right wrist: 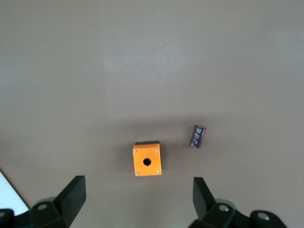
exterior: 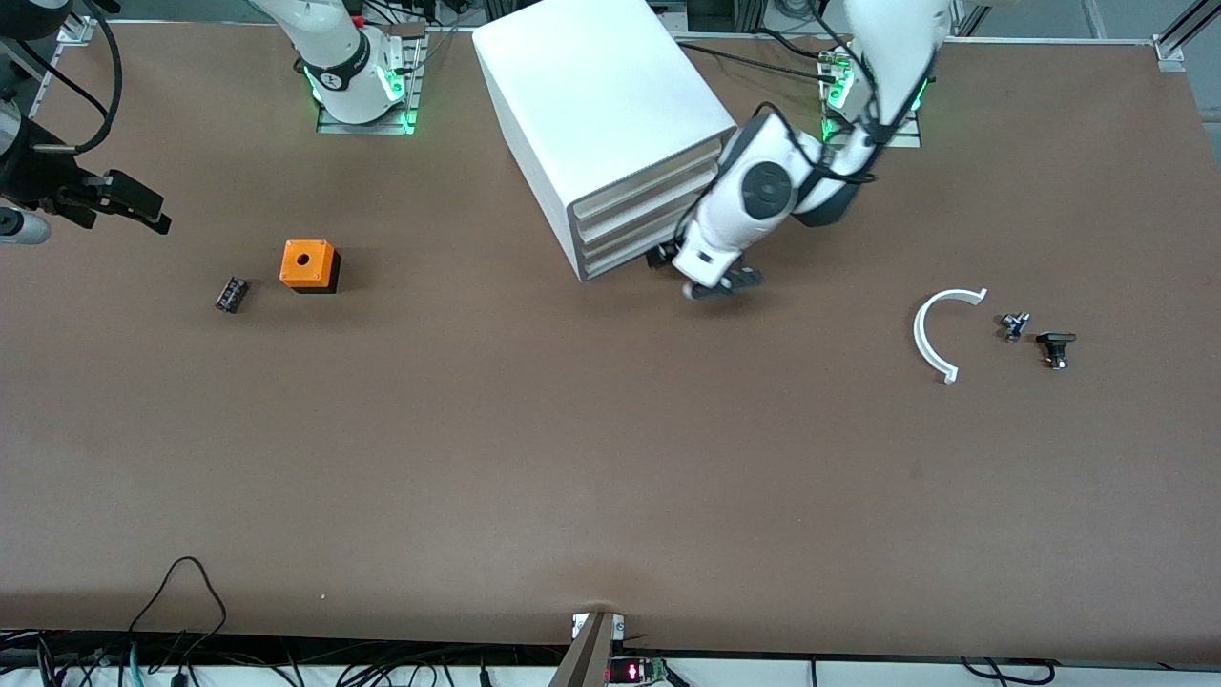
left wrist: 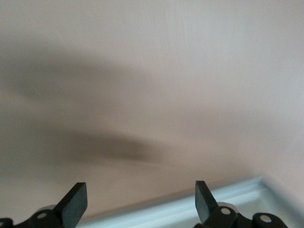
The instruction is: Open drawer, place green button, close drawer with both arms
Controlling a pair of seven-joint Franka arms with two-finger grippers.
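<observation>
The white cabinet (exterior: 601, 105) stands between the arms' bases. All three drawers look shut, and the drawer (exterior: 625, 258) is the lowest one. My left gripper (exterior: 717, 284) is open and empty, low at that drawer's front, at the corner toward the left arm's end. In the left wrist view my left gripper (left wrist: 140, 202) has its fingers wide apart over bare table, with a white edge (left wrist: 190, 205) beside them. A small dark part (exterior: 1054, 348) toward the left arm's end may be the button; no green cap shows. My right gripper (exterior: 143, 205) (right wrist: 139, 197) is open and empty, waiting high over the table's right-arm end.
An orange cube with a hole (exterior: 308, 264) (right wrist: 147, 160) and a small black part (exterior: 232, 294) (right wrist: 198, 136) lie toward the right arm's end. A white curved piece (exterior: 930, 334) and a tiny blue-grey part (exterior: 1013, 326) lie beside the dark part.
</observation>
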